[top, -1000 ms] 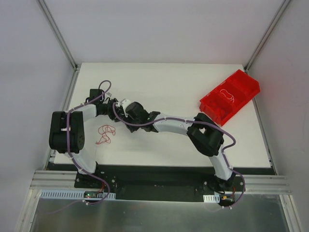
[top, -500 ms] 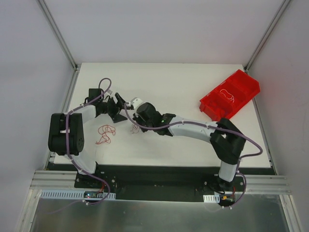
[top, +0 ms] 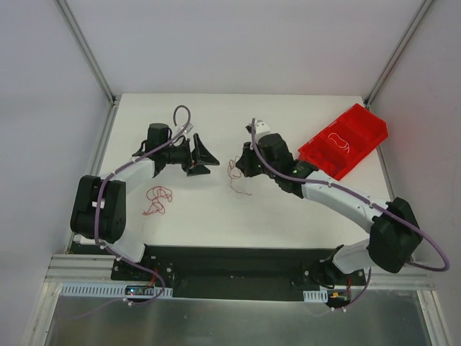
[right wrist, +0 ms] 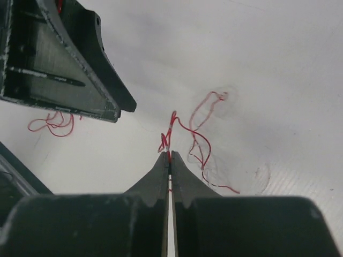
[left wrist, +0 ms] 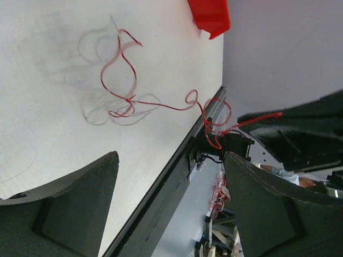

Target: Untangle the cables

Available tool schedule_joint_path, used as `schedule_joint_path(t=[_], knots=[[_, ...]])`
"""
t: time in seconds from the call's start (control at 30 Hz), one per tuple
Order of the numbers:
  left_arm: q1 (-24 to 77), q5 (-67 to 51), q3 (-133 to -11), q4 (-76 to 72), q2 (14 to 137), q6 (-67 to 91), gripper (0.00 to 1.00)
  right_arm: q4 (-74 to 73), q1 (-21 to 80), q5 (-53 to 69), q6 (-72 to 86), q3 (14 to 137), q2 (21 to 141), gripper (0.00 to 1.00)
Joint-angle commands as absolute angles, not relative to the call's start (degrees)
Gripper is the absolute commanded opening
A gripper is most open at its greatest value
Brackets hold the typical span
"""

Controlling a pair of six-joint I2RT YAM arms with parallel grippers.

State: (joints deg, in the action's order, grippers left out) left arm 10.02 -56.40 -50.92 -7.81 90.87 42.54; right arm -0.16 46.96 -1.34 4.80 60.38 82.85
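Right tool (right wrist: 170, 156) pinches one red cable (left wrist: 127, 99), seemingly pulled apart; left tool (left wrist: 171, 158) gapes empty; tangle (top: 158, 200) behind it not yet undone

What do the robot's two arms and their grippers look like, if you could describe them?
The left arm and right arm share one build: white link shells between chunky black joint housings, each with a thin purple cable looped along it. The left gripper and right gripper have matte black, wedge-shaped fingers.

A red divided bin (top: 371, 126) lies askew at two o'clock on the white tabletop (top: 288, 115), near its far right edge.
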Motion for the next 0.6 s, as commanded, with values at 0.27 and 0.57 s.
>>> schedule_joint_path(t=[0.27,0.57], knots=[[16.3,-59.7,-52.7,-12.0,83.9,35.1,0.73,4.3,42.7,11.2,18.9,60.3,72.2,0.0],[20.3,-53.9,-52.1,-9.5,82.6,31.2,0.99,9.4,43.9,16.2,27.5,63.2,71.1,0.01]])
